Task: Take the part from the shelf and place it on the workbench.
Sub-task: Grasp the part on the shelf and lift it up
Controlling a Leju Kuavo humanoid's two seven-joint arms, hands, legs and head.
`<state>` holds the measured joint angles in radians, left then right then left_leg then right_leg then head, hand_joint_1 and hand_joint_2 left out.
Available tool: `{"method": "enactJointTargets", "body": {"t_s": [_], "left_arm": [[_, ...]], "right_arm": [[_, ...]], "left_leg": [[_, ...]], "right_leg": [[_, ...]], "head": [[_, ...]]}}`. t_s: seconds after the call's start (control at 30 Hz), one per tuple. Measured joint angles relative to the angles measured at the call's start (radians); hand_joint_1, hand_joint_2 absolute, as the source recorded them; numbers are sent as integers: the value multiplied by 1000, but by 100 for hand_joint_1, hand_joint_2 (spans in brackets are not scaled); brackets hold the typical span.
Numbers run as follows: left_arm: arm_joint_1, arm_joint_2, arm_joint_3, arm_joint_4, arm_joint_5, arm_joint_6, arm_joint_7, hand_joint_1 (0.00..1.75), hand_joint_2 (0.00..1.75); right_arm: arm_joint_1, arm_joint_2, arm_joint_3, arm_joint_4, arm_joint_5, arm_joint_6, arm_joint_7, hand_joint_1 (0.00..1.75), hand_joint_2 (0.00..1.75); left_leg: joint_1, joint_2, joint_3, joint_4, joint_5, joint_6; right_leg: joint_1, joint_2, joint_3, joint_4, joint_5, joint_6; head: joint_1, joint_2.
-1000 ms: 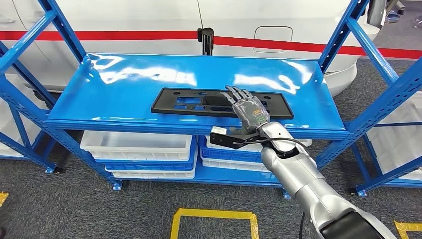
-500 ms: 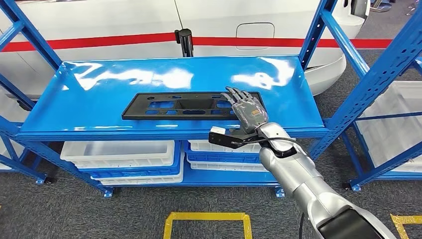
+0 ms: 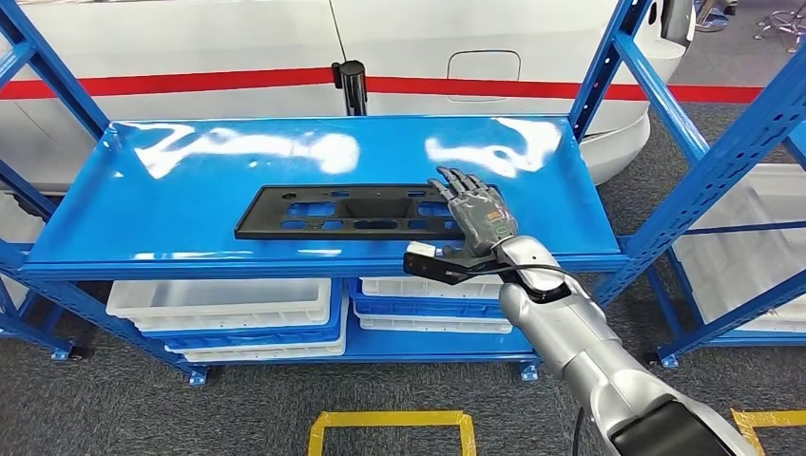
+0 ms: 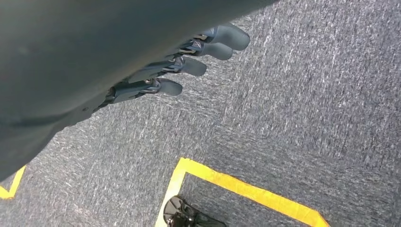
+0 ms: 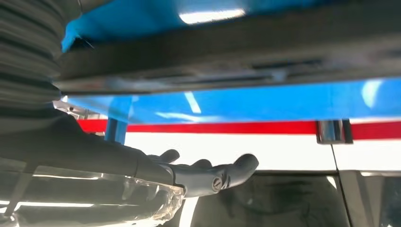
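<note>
The blue shelf (image 3: 190, 204) stands before me, white bins (image 3: 228, 299) stacked beneath its top level. The long black part (image 3: 352, 211) lies flat on that level. My right robot hand (image 3: 475, 211) rests over its right end, fingers extended, holding nothing. My left robot hand (image 4: 189, 61) hangs above the grey carpet, fingers loosely apart, empty.

A glossy blue shelf (image 3: 190, 190) carries a black part (image 3: 333, 211), white and blue bins (image 3: 228, 302) sit stacked below, a white car body (image 3: 209, 38) behind a red barrier belt stands at the far side, and yellow tape (image 3: 385, 420) marks speckled grey carpet (image 3: 143, 408)
</note>
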<state>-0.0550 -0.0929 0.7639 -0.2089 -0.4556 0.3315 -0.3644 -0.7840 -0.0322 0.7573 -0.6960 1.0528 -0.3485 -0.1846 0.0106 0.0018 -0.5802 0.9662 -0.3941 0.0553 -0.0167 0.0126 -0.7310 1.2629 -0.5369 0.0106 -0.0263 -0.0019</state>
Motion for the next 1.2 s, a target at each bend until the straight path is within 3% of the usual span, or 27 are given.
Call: {"method": "enactJointTargets", "body": {"t_s": [0.03,0.07,0.1,0.13,0.2,0.33,0.47,0.53,0.6,0.67,0.87,1.03,1.2], "left_arm": [[0,-2,2,0,5,4,-13,0,0],[0,-3,6,0,13,9,-30,0,0],[0,-3,12,0,21,17,-50,0,0],[-1,-4,19,0,29,26,-72,0,0],[-2,-4,32,0,40,52,-107,0,0],[-2,-7,57,-1,48,168,-213,0,0],[-4,-12,69,-1,46,195,-276,0,175],[-4,-14,70,0,40,195,-275,0,175],[-4,-16,70,0,33,190,-273,0,175],[-4,-17,71,0,31,180,-270,0,175],[-4,-18,72,0,15,169,-227,0,175],[-4,-17,75,0,14,111,-140,0,175],[-5,-16,76,0,-7,69,-114,0,175]], "right_arm": [[2,-1,0,2,0,-1,0,131,175],[2,-2,1,3,-1,-1,0,172,175],[1,-3,1,4,-2,-2,-2,170,175],[0,-2,1,4,-4,-4,-5,167,175],[-2,0,1,6,-8,-6,-12,164,175],[0,2,2,9,-11,-18,-18,165,175],[6,-1,2,10,-12,-38,-26,169,175],[7,-4,2,10,-12,-47,-28,171,175],[8,-10,2,5,-11,-53,-28,171,175],[9,-17,1,-7,-8,-56,-27,171,175],[26,-35,-4,-70,-15,-62,-31,171,175],[57,-57,-21,-179,-57,-38,-52,171,175],[92,-84,-57,-304,-83,-38,-60,171,175]], "left_leg": [[3,0,1,2,-3,-5],[5,0,2,6,-7,-12],[6,0,1,13,-13,-20],[5,1,1,19,-19,-30],[3,3,-1,28,-28,-41],[10,7,1,29,-28,-24],[14,10,5,24,-28,-26],[16,11,6,23,-28,-36],[19,11,6,22,-28,-55],[21,11,6,22,-29,-67],[14,11,6,23,-29,-69],[9,11,4,24,-29,-68],[7,10,2,25,-29,-67]], "right_leg": [[-7,-3,13,-39,23,14],[-14,-9,45,-111,55,29],[-18,-17,79,-183,84,39],[-19,-22,108,-239,106,42],[-19,-24,128,-277,121,32],[-16,-14,129,-279,125,22],[-10,-11,128,-278,125,18],[-7,-10,128,-278,123,15],[-4,-10,128,-278,122,13],[-3,-11,129,-278,122,13],[-4,-11,129,-278,122,13],[-8,-11,129,-278,123,14],[-10,-11,129,-278,123,14]], "head": [[0,0],[0,0],[1,0],[1,0],[0,0],[-2,0],[-2,0],[-2,0],[-2,0],[-1,0],[-1,0],[-1,0],[-1,0]]}}
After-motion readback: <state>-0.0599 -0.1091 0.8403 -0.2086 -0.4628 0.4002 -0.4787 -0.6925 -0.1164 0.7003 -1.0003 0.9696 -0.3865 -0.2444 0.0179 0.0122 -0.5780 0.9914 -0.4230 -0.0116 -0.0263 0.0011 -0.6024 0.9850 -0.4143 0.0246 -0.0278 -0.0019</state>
